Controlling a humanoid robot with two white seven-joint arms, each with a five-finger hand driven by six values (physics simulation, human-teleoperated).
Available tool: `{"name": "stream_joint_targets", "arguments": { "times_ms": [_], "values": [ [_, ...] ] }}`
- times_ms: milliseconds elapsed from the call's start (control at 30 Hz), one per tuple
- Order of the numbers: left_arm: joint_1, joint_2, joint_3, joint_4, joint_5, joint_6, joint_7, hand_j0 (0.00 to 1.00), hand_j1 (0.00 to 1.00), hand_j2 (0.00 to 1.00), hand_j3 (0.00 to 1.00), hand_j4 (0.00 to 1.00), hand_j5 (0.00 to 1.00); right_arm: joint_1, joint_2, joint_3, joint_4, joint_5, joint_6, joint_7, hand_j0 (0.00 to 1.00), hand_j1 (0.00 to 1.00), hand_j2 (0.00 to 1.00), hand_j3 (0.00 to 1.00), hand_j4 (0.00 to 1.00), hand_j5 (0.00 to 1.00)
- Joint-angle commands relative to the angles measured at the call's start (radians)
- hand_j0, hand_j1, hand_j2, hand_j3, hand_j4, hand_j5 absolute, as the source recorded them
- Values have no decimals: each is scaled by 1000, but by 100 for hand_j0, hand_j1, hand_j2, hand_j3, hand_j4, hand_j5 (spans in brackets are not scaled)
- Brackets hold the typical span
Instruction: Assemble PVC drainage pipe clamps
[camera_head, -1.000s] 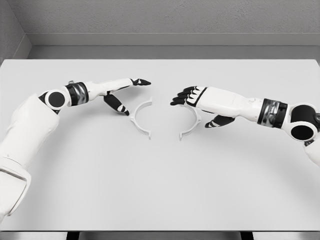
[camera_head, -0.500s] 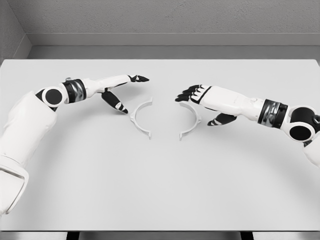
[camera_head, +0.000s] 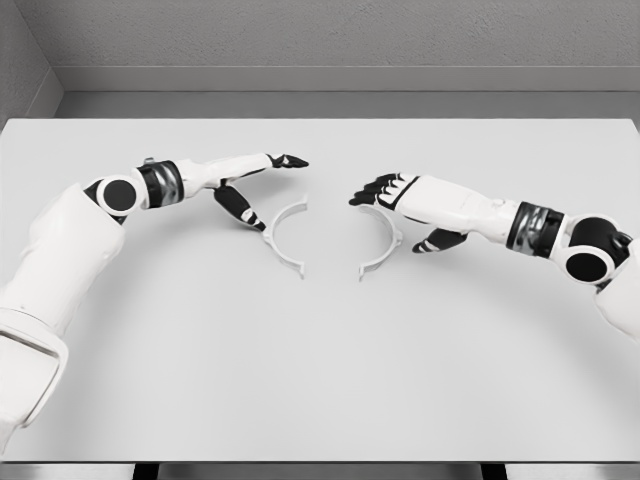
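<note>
Two white half-ring clamp pieces lie mid-surface (camera_head: 320, 380), open sides facing each other with a gap between: left half (camera_head: 282, 238), right half (camera_head: 382, 243). Left hand (camera_head: 252, 185) is beside the left half, fingers extended, holding nothing. Right hand (camera_head: 400, 200) is over the right half's upper end, fingers loosely spread, holding nothing.

Glossy white arm shells with black round joint caps, dark metallic wrist bands; left hand (camera_head: 255, 180) and right hand (camera_head: 400, 200) white-backed, black-fingered, with black tips
</note>
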Motion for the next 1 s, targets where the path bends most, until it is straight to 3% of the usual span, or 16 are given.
{"name": "stream_joint_targets", "arguments": {
  "times_ms": [0, 467, 967],
  "values": [
    [0, -3, 3, -1, 2, 2, 0, 100, 100, 100, 100, 100, 100, -2, 3, 4, 12, -3, 1, -3, 100, 100, 100, 100, 100, 100],
    [0, -9, 3, -5, 4, 2, 0, 100, 100, 100, 100, 100, 100, -49, 58, 52, 112, 12, 1, -6, 100, 100, 100, 100, 100, 100],
    [0, -21, 0, -8, 4, 2, 0, 100, 100, 100, 100, 100, 100, -57, 63, 72, 146, 29, 1, -50, 100, 100, 100, 100, 100, 100]
  ]
}}
